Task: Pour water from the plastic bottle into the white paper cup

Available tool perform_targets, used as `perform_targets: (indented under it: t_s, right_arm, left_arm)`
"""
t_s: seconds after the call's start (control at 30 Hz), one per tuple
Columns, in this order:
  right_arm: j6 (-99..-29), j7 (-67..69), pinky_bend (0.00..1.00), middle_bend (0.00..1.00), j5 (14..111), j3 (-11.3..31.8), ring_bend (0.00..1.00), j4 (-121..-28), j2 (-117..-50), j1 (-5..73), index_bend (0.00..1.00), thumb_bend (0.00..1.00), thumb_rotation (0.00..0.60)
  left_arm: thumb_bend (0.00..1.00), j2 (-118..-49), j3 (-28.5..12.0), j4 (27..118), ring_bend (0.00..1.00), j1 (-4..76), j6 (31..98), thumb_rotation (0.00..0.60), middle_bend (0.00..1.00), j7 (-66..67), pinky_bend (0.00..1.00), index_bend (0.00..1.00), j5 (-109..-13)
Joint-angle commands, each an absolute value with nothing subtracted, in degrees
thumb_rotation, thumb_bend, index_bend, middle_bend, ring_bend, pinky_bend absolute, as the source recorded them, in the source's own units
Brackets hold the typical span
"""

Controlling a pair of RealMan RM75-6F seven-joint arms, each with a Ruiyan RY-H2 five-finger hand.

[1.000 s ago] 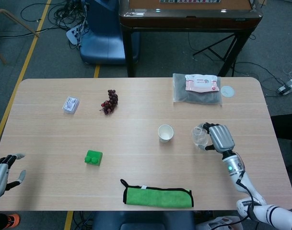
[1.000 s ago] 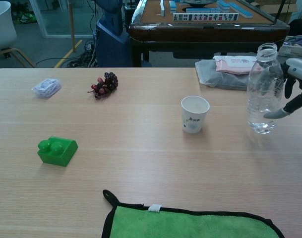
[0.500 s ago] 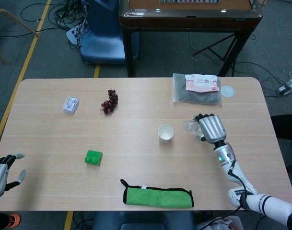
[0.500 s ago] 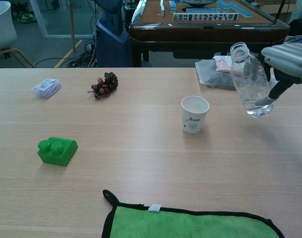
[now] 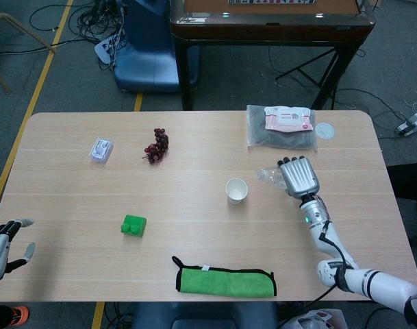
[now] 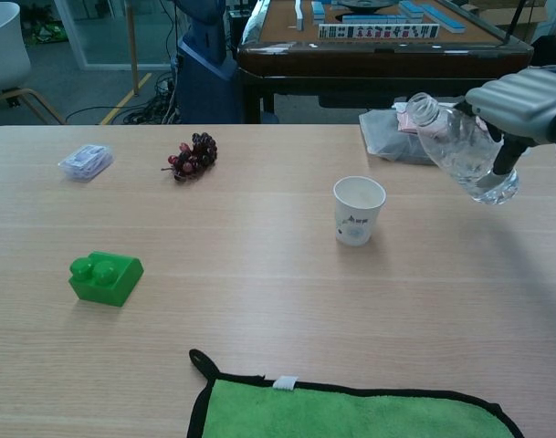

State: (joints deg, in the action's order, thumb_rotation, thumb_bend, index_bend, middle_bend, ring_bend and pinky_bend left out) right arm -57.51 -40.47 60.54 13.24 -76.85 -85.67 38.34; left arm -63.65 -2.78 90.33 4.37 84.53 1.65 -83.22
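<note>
Since the earlier frame, the plastic bottle (image 6: 460,151), grasped by the right hand (image 6: 524,100) at right of frame, has been lifted and tilted, mouth pointed left toward the white paper cup (image 6: 358,210) but short of it.

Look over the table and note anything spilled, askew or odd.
Nothing looks spilled. The only thing askew is the bottle, held tilted above the table by the right robot hand, its open mouth pointing toward the paper cup but not yet over it. The cup stands upright.
</note>
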Motion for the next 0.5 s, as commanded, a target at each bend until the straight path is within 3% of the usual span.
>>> perform_targets:
  t_s: [0.03,0.5]
  right_arm:
    - [-57.8,-46.0,0.54,0.58,57.0,12.4,0.5,-77.3,-85.4,39.5,0.56,0.38,0.6]
    - [-60.0,-56.9,0.54,0.59,50.0,10.0,0.5,-79.0,-85.3,41.6,0.57,0.38,0.6]
  left_arm:
    - [0.32,-63.6,-2.8,90.4,0.38,4.3,84.6,0.6,0.35,1.6,0.55,0.32,-83.2]
    - [0.32,-63.4,-2.8,90.7,0.38,4.4,83.9,0.6,0.35,1.6,0.55,0.32,-82.6]
